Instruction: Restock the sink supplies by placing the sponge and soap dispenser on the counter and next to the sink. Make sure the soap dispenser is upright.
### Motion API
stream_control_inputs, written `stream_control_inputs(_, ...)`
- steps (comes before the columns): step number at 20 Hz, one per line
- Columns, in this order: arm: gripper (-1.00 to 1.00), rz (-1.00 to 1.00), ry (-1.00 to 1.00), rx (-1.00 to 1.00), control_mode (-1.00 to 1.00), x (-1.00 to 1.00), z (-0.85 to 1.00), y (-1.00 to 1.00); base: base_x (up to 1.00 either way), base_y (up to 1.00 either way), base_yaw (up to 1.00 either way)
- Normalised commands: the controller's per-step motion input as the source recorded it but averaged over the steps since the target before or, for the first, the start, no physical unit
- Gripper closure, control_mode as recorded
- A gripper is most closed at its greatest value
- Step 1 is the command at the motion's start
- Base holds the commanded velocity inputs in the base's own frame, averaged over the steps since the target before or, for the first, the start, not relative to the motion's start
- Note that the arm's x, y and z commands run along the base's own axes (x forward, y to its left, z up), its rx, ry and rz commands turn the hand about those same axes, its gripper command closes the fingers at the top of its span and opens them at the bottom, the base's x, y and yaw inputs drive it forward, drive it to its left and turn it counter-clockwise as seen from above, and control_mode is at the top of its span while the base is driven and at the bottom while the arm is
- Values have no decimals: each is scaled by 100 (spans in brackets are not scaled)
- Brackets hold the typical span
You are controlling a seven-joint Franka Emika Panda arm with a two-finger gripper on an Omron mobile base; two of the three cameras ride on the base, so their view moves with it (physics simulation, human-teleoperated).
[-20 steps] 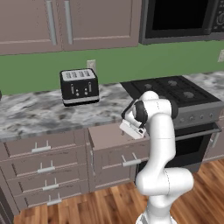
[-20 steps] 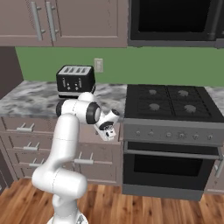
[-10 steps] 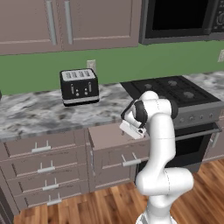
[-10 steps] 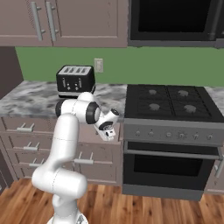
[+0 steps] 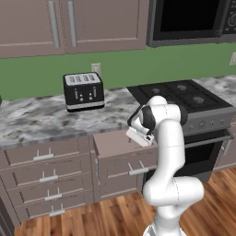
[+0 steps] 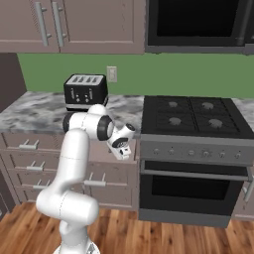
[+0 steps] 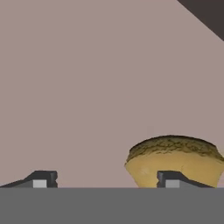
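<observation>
Step in hand, at a guess: getting the sponge out, with nothing lifted yet.

In the left base view, left to right:
- Toaster at upper left, on the tabletop.
- In the middle, an open drawer under the tabletop edge, with the tool dipped over it.
- Stove at right.

In the hand view, left to right:
- Bare drawer floor across the left and top.
- Sponge at lower right, lying on that floor.
- Yellow-tan, with a darker, rough, speckled top edge.
- Looks rounded from here, and likely soft and squashy.

Tool wide open, holding nothing. Right fingertip in front of the sponge, so the sponge is off to the right of the gap, not inside it.

Next, most likely: slide toward the lower right until the sponge sits between both fingers. Then go down, squeeze gently and lift it out to the tabletop.
</observation>
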Motion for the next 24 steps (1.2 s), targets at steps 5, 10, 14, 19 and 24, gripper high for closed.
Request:
stream_control_inputs(5, -100, -12, 3, -8, -100, -36, -2, -4, 0, 0, 0)
stream_control_inputs(10, -100, -3, 10, -24, -100, -1, 0, 0, 0, 0, 0)
stream_control_inputs(14, -100, 9, 0, -20, -100, 0, 0, -1, 0, 0, 0)
stream_control_inputs(19, -100, 21, -1, -4, -100, -29, 0, -37, 0, 0, 0)
stream_control_inputs(24, -100, 25, 0, 0, -100, -44, -1, -31, 0, 0, 0)
